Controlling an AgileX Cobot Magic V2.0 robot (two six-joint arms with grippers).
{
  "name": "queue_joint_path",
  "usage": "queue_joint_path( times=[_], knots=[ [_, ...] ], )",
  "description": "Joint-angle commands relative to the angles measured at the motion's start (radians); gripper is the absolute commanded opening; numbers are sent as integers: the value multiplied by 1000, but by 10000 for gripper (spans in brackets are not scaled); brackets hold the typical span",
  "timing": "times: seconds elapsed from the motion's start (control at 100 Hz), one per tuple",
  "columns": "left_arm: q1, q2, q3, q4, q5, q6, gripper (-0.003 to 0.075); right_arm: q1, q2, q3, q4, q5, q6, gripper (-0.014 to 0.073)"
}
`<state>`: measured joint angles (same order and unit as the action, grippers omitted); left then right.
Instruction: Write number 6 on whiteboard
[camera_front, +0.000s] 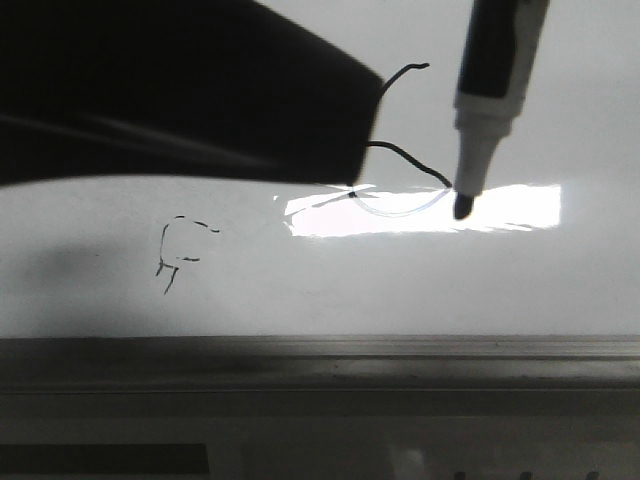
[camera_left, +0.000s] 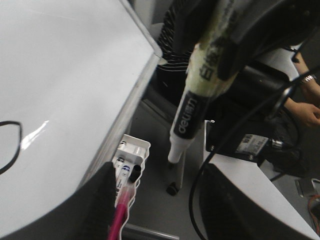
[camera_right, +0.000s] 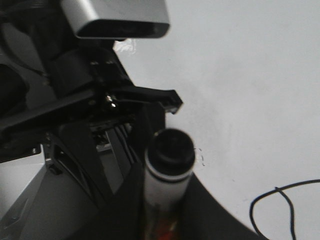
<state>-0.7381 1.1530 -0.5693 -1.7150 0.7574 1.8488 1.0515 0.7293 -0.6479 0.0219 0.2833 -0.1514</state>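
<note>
1. Two arms work at the whiteboard (camera_front: 560, 110), and only the right one clearly carries a tool. In the front view the right arm comes in from above with its wrist out of frame. Only the marker (camera_front: 490, 90) shows there, near upright, tip leaning slightly left.
2. Right fingers (camera_left: 250, 30) are clenched on the marker's upper barrel, over a wrap of yellowish tape. The black-and-white barrel and the tip stick out below the grip. The right wrist view looks down the marker end-on, with dark finger shapes on either side.
3. The marker tip sits over the glare patch (camera_front: 520, 205), right of its middle, at the end of the black stroke. It is off the board; the left wrist view shows it out in front, against the floor beyond the board's edge.
4. The 6 (camera_front: 400, 150) lies upper centre on the board.
   - The top is hooked.
   - The stem is mostly hidden behind a dark blurred mass (camera_front: 180, 90) filling the upper left.
   - A black line runs down-right to the tip.
   - A faint bluish loop lies inside the glare.
5. The dark mass is close to the camera and too blurred to tell what it is.
6. Left fingers (camera_left: 97, 202) show as two dark lobes at the frame edge, a wide gap between them, beside a pink rod (camera_left: 118, 220). They are spread, not gripping it.
7. A scribble (camera_front: 180, 250) of short dashes sits lower left of the 6, well apart from it.
8. A grey ledge (camera_front: 320, 350) runs along the board's bottom edge.
9. A white tray (camera_left: 134, 155) of spare markers sits just beside the board's edge in the left wrist view.
</note>
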Motion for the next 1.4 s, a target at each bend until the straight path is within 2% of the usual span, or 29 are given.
queue_joint_path(
  times=[0.0,0.08,0.27,0.64,0.83,1.2,1.29,1.39],
  knots=[
    [-2,26,-48,-54,137,97,353,33,-8,-40,5,-81,-5,-64],
    [-2,42,-49,-63,182,162,353,57,-8,-40,5,-105,-5,-64],
    [-2,44,-49,-129,187,165,324,80,-8,-40,5,-153,-5,-64],
    [-2,44,-58,-156,229,165,144,80,-6,-40,22,-142,-5,-64],
    [-2,44,-58,-156,245,165,-22,80,11,-40,47,-142,-5,-64],
    [-2,44,-58,-156,256,165,-20,102,12,-38,51,-142,-5,-61],
    [-2,44,-58,-156,260,165,-20,102,12,-38,51,-142,-5,2],
    [-2,44,-58,-156,275,165,-20,102,12,-38,51,-142,-5,179]
  ],
)
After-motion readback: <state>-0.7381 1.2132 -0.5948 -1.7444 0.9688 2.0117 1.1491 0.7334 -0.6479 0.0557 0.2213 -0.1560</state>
